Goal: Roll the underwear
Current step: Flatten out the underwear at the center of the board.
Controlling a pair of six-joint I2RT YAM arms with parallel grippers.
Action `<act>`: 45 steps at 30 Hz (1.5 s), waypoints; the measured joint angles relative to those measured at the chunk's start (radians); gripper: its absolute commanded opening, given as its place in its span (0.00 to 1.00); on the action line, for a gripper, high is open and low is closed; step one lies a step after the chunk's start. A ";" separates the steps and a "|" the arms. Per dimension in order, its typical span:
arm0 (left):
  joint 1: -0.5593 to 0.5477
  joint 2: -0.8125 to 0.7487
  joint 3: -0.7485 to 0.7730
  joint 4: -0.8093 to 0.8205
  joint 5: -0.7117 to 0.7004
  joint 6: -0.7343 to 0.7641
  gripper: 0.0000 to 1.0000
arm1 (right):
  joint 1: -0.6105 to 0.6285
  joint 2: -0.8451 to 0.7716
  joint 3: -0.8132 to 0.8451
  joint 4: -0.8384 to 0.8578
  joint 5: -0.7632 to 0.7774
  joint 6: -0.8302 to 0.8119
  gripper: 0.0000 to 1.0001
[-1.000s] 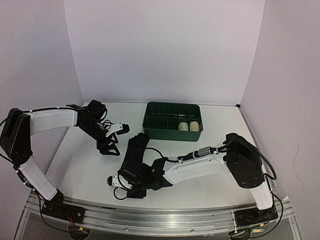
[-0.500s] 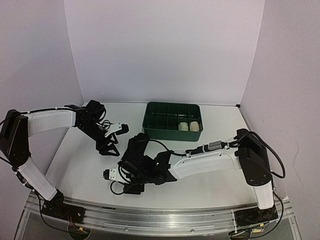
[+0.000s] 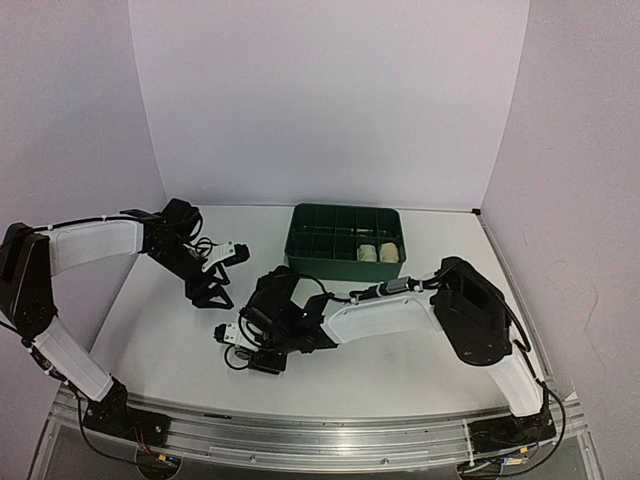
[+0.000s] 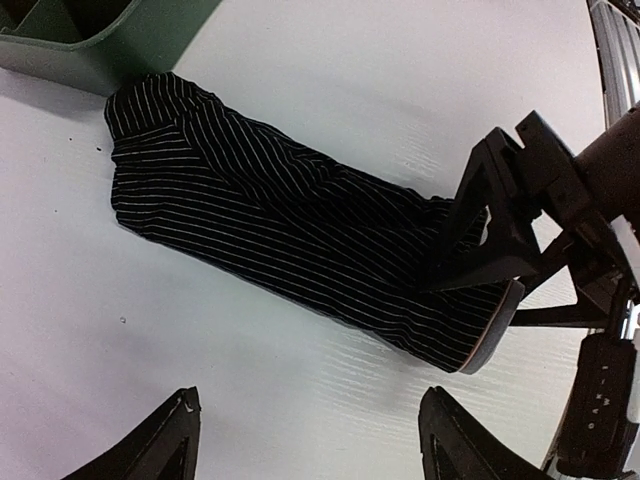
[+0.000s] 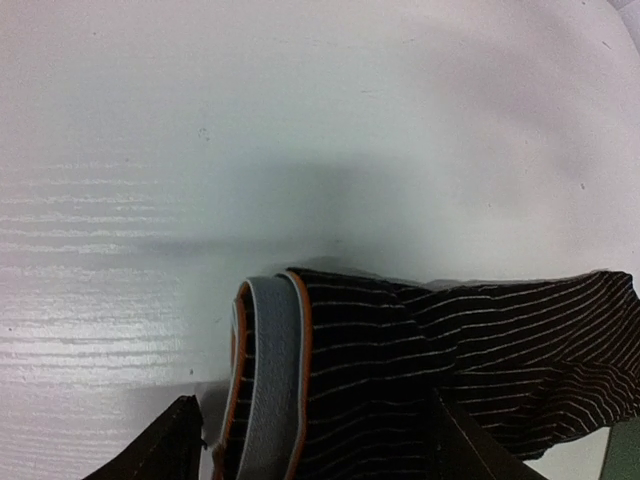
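The underwear in play is a black pin-striped garment (image 3: 276,293), folded into a long strip running from the green tray toward the near edge. It also shows in the left wrist view (image 4: 270,210) and the right wrist view (image 5: 430,370). Its near end is a grey, orange-edged waistband (image 5: 268,380), curled upward. My right gripper (image 3: 262,348) (image 5: 320,445) is open, its fingers standing on either side of that end. My left gripper (image 3: 212,292) (image 4: 310,440) hovers open over bare table just left of the strip, holding nothing.
A green divided tray (image 3: 345,270) stands behind the strip's far end, with two pale cloth rolls (image 3: 378,252) in its right compartments. The tray's corner (image 4: 80,50) touches the strip's far end. Walls close in the left, back and right.
My right gripper has shifted a little away from the near edge, along the strip's end, and its arm has swung. The left gripper has drawn back slightly to the left.
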 measured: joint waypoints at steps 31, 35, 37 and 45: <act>-0.263 -0.198 -0.460 0.256 0.016 0.388 0.91 | -0.217 0.186 -0.023 0.400 -1.065 1.362 0.00; -0.269 -0.110 -0.448 0.315 -0.038 0.385 0.84 | -0.218 0.186 -0.040 0.455 -1.074 1.414 0.00; -0.269 -0.068 -0.432 0.326 -0.064 0.376 0.72 | -0.219 0.186 -0.045 0.471 -1.076 1.427 0.00; -0.274 0.048 -0.321 0.260 -0.081 0.294 0.06 | -0.232 0.186 -0.061 0.509 -1.083 1.439 0.12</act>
